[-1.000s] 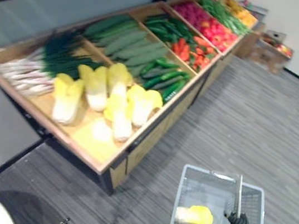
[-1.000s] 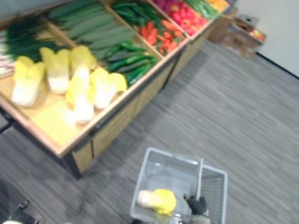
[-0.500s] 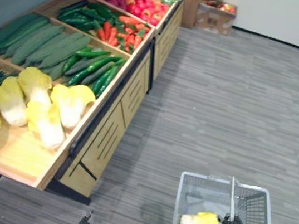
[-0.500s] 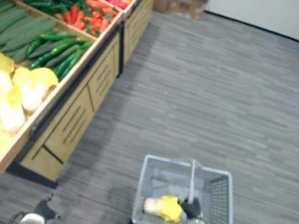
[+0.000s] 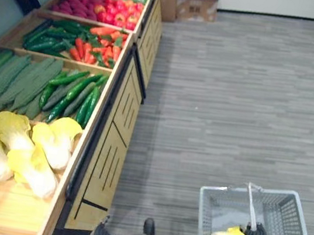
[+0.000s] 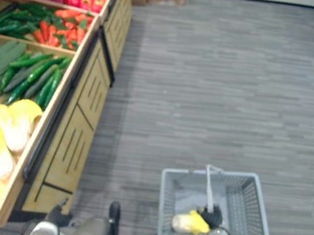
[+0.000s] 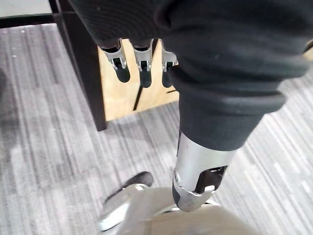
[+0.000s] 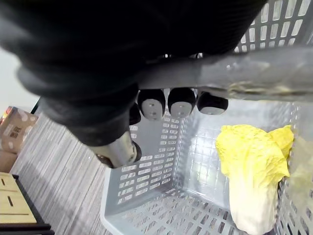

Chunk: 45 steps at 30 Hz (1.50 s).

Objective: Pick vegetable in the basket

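- Cabbage (image 8: 254, 171) – one yellow-leaved head – lies on its side on the bottom of the grey basket (image 5: 298, 232), close to the wall nearest the robot.
- The basket hangs well above the grey floor (image 5: 237, 94) by its handle (image 5: 252, 205), which stands upright over the middle.
- The right hand (image 5: 256, 234) has its fingers (image 8: 168, 103) curled round that handle, with the bar lying across them.
- The left hand (image 7: 139, 61) hangs beside the wooden stand (image 5: 117, 123), fingers relaxed and holding nothing.
- On the stand, well apart from the basket, lie other cabbages (image 5: 33, 152) and, further along, cucumbers (image 5: 72, 93).
- With one head already in the basket, the step in hand looks like carrying – or going back for another.
- To do it well, the right hand should keep a firm wrap on the handle and hold the basket level, so the cabbage does not roll to one side.
- The left arm should stay clear of the stand's edge.
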Motion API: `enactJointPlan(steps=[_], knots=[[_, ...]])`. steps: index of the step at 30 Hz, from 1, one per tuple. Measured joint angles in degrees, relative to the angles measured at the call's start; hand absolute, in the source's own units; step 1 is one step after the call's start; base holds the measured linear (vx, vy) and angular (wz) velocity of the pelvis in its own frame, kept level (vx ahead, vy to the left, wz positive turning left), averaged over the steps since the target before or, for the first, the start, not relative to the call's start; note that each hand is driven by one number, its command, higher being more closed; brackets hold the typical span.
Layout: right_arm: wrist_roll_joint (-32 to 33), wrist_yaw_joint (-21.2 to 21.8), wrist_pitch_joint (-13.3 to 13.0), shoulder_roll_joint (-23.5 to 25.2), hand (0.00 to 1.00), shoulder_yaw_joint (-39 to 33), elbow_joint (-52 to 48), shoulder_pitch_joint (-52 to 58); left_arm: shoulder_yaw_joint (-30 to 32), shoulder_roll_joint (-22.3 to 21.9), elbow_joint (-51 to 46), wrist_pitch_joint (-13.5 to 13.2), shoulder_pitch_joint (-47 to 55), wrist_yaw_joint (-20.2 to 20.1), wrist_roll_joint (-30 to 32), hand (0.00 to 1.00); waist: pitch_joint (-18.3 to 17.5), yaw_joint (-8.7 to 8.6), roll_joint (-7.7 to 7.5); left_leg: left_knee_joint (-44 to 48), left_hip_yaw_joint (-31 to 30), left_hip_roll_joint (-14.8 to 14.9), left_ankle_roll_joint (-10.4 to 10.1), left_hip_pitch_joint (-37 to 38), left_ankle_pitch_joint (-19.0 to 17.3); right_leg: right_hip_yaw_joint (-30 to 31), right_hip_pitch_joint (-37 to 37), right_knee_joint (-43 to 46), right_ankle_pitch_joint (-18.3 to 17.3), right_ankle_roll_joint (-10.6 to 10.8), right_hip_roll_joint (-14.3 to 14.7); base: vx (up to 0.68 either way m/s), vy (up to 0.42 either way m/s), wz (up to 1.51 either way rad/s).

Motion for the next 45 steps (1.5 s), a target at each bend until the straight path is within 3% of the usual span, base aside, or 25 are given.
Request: enactJointPlan(steps=[3,7,9,10,12,13,15,16,17,19,20,23,26,27,28,29,32,33,36,37,38,40,41,44,45], knots=[[-0.08,-0.08,-0.03,-0.19,1.00,3.12,-0.12,-3.22,1.43,-0.36,0.02,0.79,2.13,0.30,-0.04,0.00,0.01,1.11,-0.70,6.11,1.88,-0.34,2.29,-0.06,-4.17,2.36,2.20,-1.73,-0.82,1.57,-1.42,0.28,0.182,-0.26],[-0.59,0.12,-0.56,-0.30,1.00,5.90,0.16,-6.38,1.98,-0.29,-0.01,0.92,1.94,1.00,-0.07,0.00,-0.77,1.41,-3.10,5.60,3.61,-3.19,2.95,0.60,-4.57,4.43,-0.37,1.88,-2.73,4.71,-4.90,0.23,0.094,-0.30],[-0.58,0.06,-0.67,0.03,1.00,5.85,0.69,-6.81,1.83,-0.33,-0.17,0.84,1.68,1.24,-0.09,0.00,-1.65,1.50,-3.20,2.31,4.33,-4.04,4.11,1.89,-6.12,5.61,-4.93,9.62,-4.75,6.80,-4.91,0.26,0.104,-0.21],[-0.57,0.08,-0.62,0.89,1.00,5.89,1.32,-6.98,1.56,0.35,-0.22,0.90,1.47,1.29,-0.30,0.00,-1.67,1.35,-4.25,1.56,5.09,-4.34,4.93,2.96,-7.46,6.22,-10.46,22.24,-7.76,9.68,-5.96,0.18,0.091,-0.14],[-0.56,0.21,-0.59,2.20,1.00,6.17,2.77,-6.25,0.70,1.26,-0.16,1.36,1.83,1.33,-1.80,0.00,-1.57,1.08,-6.39,2.47,5.35,-5.21,5.28,5.16,-8.96,6.48,-15.94,36.55,-7.16,11.10,-7.42,0.20,0.068,0.02],[-0.17,0.38,-0.59,3.67,1.00,6.58,3.09,-5.59,-0.23,2.09,-0.16,1.69,2.30,1.29,-2.32,0.00,-1.53,0.87,-8.24,2.60,4.95,-6.22,5.59,7.76,-10.15,6.34,-17.94,44.60,-4.33,13.01,-8.99,0.27,0.041,0.19],[0.02,0.08,-0.68,5.09,1.00,6.00,2.96,-5.75,-1.01,2.58,-0.26,1.71,2.10,1.26,-2.31,0.00,-1.33,0.36,-8.71,1.81,3.75,-6.28,6.12,11.89,-11.82,6.27,-20.94,54.37,3.57,11.87,-9.47,0.33,-0.004,0.24],[-0.14,0.16,-0.74,5.05,1.00,5.97,2.87,-5.77,-1.05,2.84,-0.74,1.84,1.88,1.38,-2.34,0.00,-1.24,0.30,-8.61,1.01,2.97,-6.24,6.31,13.69,-12.40,5.26,-22.24,57.81,2.10,9.78,-9.50,0.40,-0.018,0.34],[-0.19,0.21,-0.73,4.88,1.00,5.52,2.72,-5.81,-1.03,3.08,-1.25,1.99,1.33,1.74,-2.41,0.00,-1.21,0.26,-8.67,-0.22,1.80,-6.03,6.35,15.96,-12.88,2.59,-23.68,59.28,-0.94,5.78,-9.78,0.33,-0.022,0.43],[-0.19,0.35,-0.77,4.77,1.00,5.49,2.63,-6.89,-0.72,3.64,-1.23,2.13,0.45,1.81,-3.95,0.00,-0.73,-0.60,-7.99,-3.27,0.42,-5.14,6.30,20.00,-12.85,-4.27,-25.31,53.64,-5.62,1.74,-9.50,0.29,-0.055,0.42],[-0.19,0.33,-0.74,4.76,1.00,5.45,2.62,-7.48,-0.43,3.70,-1.22,2.18,0.30,1.81,-4.45,0.00,-0.55,-1.04,-7.70,-3.72,-0.02,-4.75,6.28,20.69,-12.84,-5.63,-25.76,50.42,-5.95,1.18,-9.00,0.41,-0.120,0.50],[-0.18,0.35,-0.57,4.63,1.00,3.49,2.59,-8.44,1.02,3.82,-1.07,2.22,-0.51,1.63,-4.60,0.00,0.16,-2.62,-6.48,-4.24,-2.09,-2.55,5.93,22.65,-12.88,-5.13,-26.37,23.14,-3.48,2.11,-5.64,0.41,-0.174,0.61],[-0.23,0.40,-0.17,4.53,1.00,0.68,2.29,-7.04,2.62,3.34,-0.57,2.57,-0.46,1.24,-4.39,0.00,-0.10,-2.68,-7.32,-4.27,-5.21,-0.90,0.90,25.62,-14.07,0.40,-25.34,1.32,9.56,2.98,-5.25,0.50,-0.312,0.60],[-0.23,0.40,-0.02,4.44,1.00,0.18,2.19,-6.75,3.25,3.40,0.11,2.69,-0.07,1.12,-4.39,0.00,0.00,-2.64,-7.10,-4.21,-6.22,-0.40,-0.11,26.31,-14.46,0.87,-24.89,0.78,14.60,2.87,-5.19,0.61,-0.355,0.45],[-0.41,0.44,0.54,4.08,1.00,-1.58,2.44,-7.03,4.33,2.03,1.52,2.87,-0.80,0.86,-4.40,0.00,0.52,-2.37,-4.60,-3.53,-8.07,1.98,-2.07,26.75,-13.94,-0.04,-24.11,2.73,18.14,2.15,-3.42,0.71,-0.380,0.41],[-0.73,0.59,0.91,4.12,1.00,-2.91,2.28,-8.36,4.37,0.93,2.72,2.67,-1.57,0.42,-4.15,0.00,0.59,-2.50,-4.23,-2.28,-9.81,2.64,-4.26,25.28,-9.45,-0.49,-26.39,9.47,14.93,0.86,-3.61,0.59,-0.295,0.41],[-1.51,0.74,1.43,3.24,1.00,-5.53,0.23,-6.61,4.19,-1.28,4.00,2.05,-1.77,-0.46,-3.95,0.00,0.45,-3.05,-4.27,2.79,-13.14,2.59,-4.62,25.31,1.54,-2.34,-25.33,21.91,5.14,0.23,-6.56,0.57,-0.243,0.73],[-1.89,0.79,1.42,2.79,1.00,-5.27,0.24,-6.62,4.18,-1.41,4.00,1.99,-1.78,-0.53,-3.95,0.00,0.39,-3.00,-4.18,4.31,-13.20,2.93,-4.88,24.75,3.35,-3.04,-24.59,22.31,4.40,-0.16,-6.44,0.41,-0.182,0.33],[-2.28,0.89,1.30,2.03,1.00,-4.60,0.00,-6.20,4.53,-1.55,3.55,1.95,-1.93,-0.51,-4.09,0.00,0.08,-3.05,-3.70,16.46,-14.28,4.69,-5.81,17.49,15.74,-7.30,-19.06,18.77,0.74,-0.60,-5.46,0.35,-0.192,0.38],[-2.24,0.88,1.34,1.85,1.00,-3.59,0.03,-5.43,4.76,-1.64,3.10,1.92,-1.98,-0.51,-4.51,0.00,0.11,-2.82,-3.50,21.56,-13.41,6.02,-6.18,14.87,25.01,-8.54,-14.69,15.07,0.17,-0.72,-5.15,0.36,-0.161,0.30],[-2.24,0.89,1.38,1.81,1.00,-3.45,0.12,-5.06,4.62,-1.65,2.50,1.74,-2.12,-0.51,-4.57,0.00,0.25,-2.48,-3.62,28.27,-11.53,7.86,-7.53,11.77,20.97,-9.08,-12.20,13.02,-0.09,-1.01,-4.59,0.36,-0.155,0.27],[-2.27,0.88,1.83,1.64,1.00,-3.67,0.20,-4.49,4.70,-1.56,0.49,1.02,-2.19,-0.51,-4.67,0.00,0.33,-2.35,-3.42,39.97,-5.76,9.43,-2.79,4.83,4.24,-10.13,-6.32,10.41,-1.70,-0.75,-4.79,0.35,-0.100,0.37],[-2.21,0.87,1.87,1.27,1.00,-3.73,0.39,-3.39,4.71,-1.50,-0.41,0.53,-2.12,-0.55,-4.68,0.00,0.30,-2.28,-3.37,41.10,-3.51,9.28,-1.02,1.83,-0.47,-11.72,-2.54,8.96,-2.47,-0.05,-5.33,0.30,-0.045,0.52],[-2.18,0.71,1.91,0.98,1.00,-4.95,0.63,-2.70,4.21,-1.71,-2.76,-0.20,-2.20,-0.52,-4.72,0.00,0.28,-1.90,-3.38,35.04,0.01,6.76,-1.13,-5.11,-5.26,-14.43,2.19,7.60,-4.16,2.06,-7.00,0.25,0.118,0.47],[-2.18,0.51,1.89,0.70,1.00,-5.73,0.65,-2.56,3.46,-1.83,-3.00,-0.35,-2.49,-0.55,-4.65,0.00,0.12,-1.65,-3.05,25.17,2.03,4.84,-1.03,-6.75,-4.66,-15.35,3.46,7.29,-5.25,3.82,-7.89,0.28,0.267,0.28]])
